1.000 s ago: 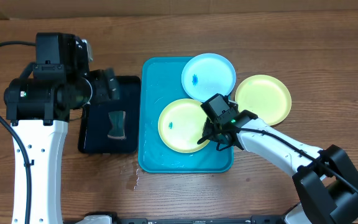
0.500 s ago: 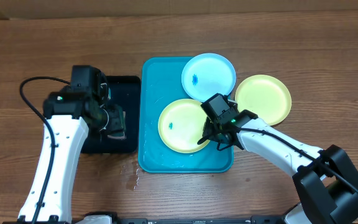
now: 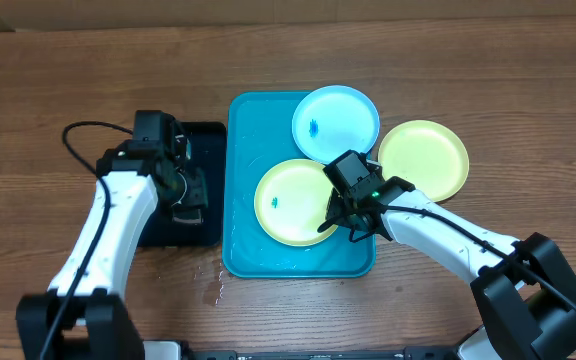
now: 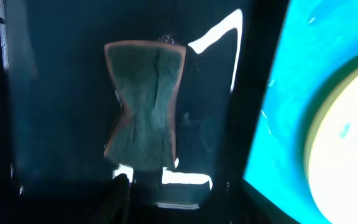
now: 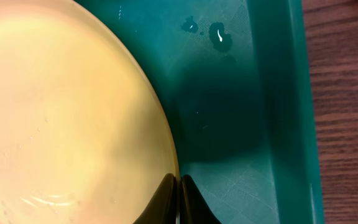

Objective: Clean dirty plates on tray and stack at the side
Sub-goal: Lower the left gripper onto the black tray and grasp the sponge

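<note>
early going: the right yellow plate [image 3: 423,160] lies unsmudged beside the tray [image 3: 243,120]; the blue plate [image 3: 336,120] above and centre yellow plate [image 3: 288,205] show smudges. right gripper [image 5: 178,199] pinches the centre one's rim; left gripper [image 3: 184,193] hangs spread above the sponge [image 4: 143,102], left.

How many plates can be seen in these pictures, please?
3. The light blue plate lies over the far right corner of the tray. One yellow-green plate lies inside the tray. The other yellow-green plate sits on the table, right of the tray. None seems hidden.
</note>
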`<state>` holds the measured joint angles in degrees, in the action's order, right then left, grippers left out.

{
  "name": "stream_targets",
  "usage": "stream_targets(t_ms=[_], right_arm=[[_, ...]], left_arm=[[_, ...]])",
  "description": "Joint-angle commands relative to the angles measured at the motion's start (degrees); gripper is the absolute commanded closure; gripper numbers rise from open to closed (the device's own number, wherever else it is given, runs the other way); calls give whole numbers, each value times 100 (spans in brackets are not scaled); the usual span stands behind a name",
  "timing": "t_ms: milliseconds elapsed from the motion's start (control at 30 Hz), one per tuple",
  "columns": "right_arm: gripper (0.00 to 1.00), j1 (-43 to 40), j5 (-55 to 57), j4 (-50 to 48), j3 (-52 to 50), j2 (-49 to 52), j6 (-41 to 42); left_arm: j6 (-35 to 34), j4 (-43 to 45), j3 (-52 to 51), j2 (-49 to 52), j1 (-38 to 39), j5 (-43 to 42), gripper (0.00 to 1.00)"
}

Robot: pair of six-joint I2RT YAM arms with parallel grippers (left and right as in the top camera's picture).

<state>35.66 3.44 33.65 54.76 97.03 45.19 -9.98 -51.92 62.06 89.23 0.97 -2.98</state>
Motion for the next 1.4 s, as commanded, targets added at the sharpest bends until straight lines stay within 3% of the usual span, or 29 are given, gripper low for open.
stream_targets(t_ms=[0, 167, 267, 633, 967, 1200, 1367], right_arm=[[96, 28, 175, 4, 144, 13, -37], [96, 28, 208, 35, 144, 13, -50], [96, 28, 208, 33, 144, 13, -50], [96, 28, 205, 4, 144, 13, -24], [96, 28, 186, 2, 144, 13, -24], [95, 28, 186, -22, 144, 13, -2], [95, 28, 186, -24, 144, 13, 2]], left_arm=[[363, 149, -74, 245, -22, 2, 51], [361, 269, -28, 258, -22, 129, 53], [358, 247, -7, 256, -20, 516, 59], [363, 348, -9, 260, -20, 608, 55], [358, 767, -76, 260, -20, 699, 62], [356, 1429, -560, 396, -22, 699, 58], [352, 1425, -610, 623, -22, 597, 62]])
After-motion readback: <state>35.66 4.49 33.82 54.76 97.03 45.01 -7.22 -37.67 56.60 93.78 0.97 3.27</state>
